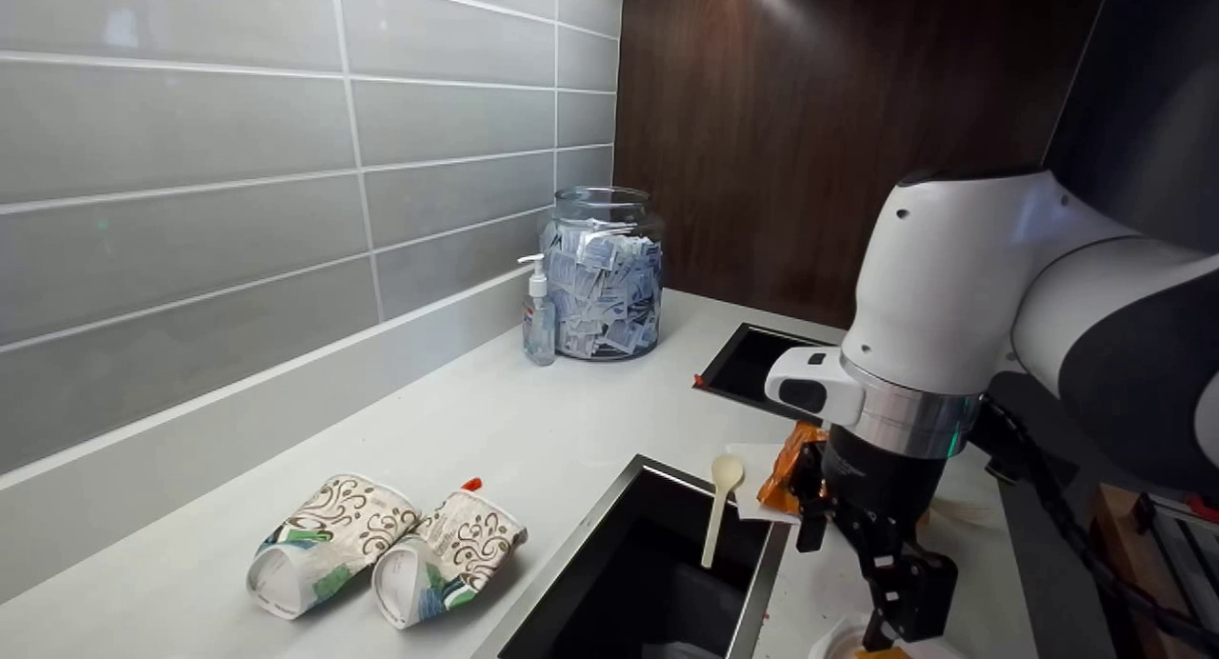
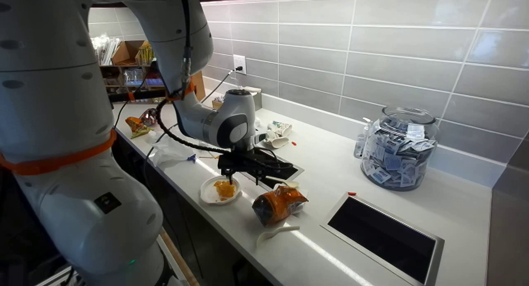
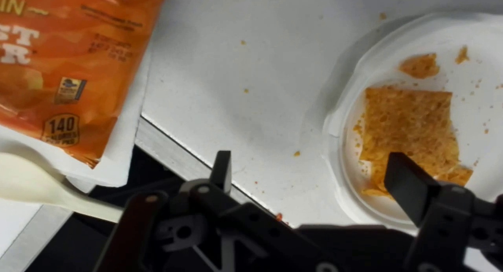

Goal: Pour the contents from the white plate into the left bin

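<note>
The white plate lies on the counter, holding orange-brown chip-like pieces and crumbs. In an exterior view the plate and food show whole; elsewhere the plate is cut off by the frame edge. My gripper is open and empty, pointing down. One finger is over the plate and food, the other outside its rim near the bin edge; they are low, a few centimetres above the counter. The gripper also shows in both exterior views. The left bin is a dark recessed opening beside the plate; it is partly hidden here.
An orange snack bag lies on white paper near the bin corner. A pale spoon lies across the bin's edge. Another spoon is nearby. A second bin, a glass jar, a pump bottle and crumpled cups stand around.
</note>
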Robot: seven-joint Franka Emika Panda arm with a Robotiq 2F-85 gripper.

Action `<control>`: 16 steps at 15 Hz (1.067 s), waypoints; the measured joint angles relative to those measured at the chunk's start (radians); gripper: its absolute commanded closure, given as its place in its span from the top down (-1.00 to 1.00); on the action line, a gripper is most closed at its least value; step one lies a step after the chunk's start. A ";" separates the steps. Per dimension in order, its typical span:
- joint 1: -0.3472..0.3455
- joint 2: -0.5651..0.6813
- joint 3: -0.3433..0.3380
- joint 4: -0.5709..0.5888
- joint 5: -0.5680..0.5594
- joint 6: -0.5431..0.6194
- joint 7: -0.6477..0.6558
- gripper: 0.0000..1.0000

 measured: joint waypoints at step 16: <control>-0.029 0.038 0.023 0.004 -0.022 0.051 0.048 1.00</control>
